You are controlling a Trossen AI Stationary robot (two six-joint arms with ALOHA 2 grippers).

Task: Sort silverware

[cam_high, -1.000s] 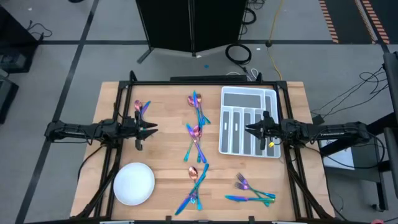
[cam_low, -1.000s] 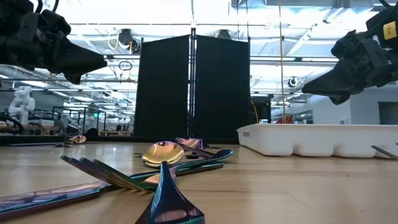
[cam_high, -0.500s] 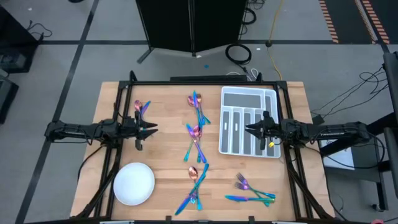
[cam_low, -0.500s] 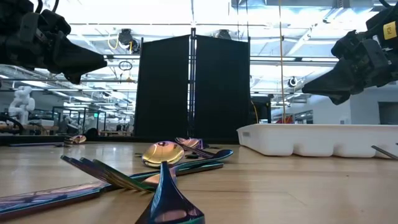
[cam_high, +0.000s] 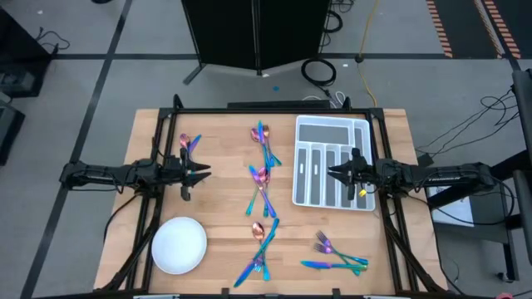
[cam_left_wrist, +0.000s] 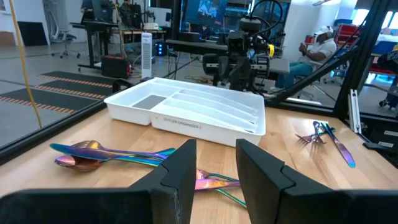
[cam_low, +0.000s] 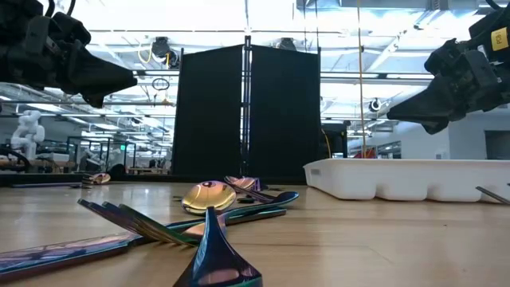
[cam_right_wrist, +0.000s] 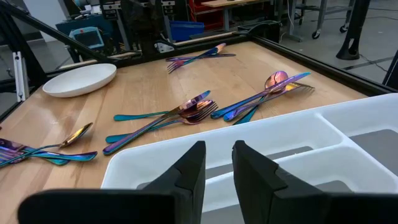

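Nothing is gripped yet, so a good first pick would have one arm descend on a single outlying piece of the silverware (cam_high: 263, 170), scattered in clusters across the wooden table (cam_high: 224, 133), rather than into a tangle. The left gripper (cam_high: 205, 173) and right gripper (cam_high: 332, 173) hover with fingers slightly apart and empty. The white divided tray (cam_high: 332, 124) and round white plate (cam_high: 179, 244) hold nothing.

Black partition (cam_low: 247, 112), perhaps grey floor (cam_high: 83, 83)
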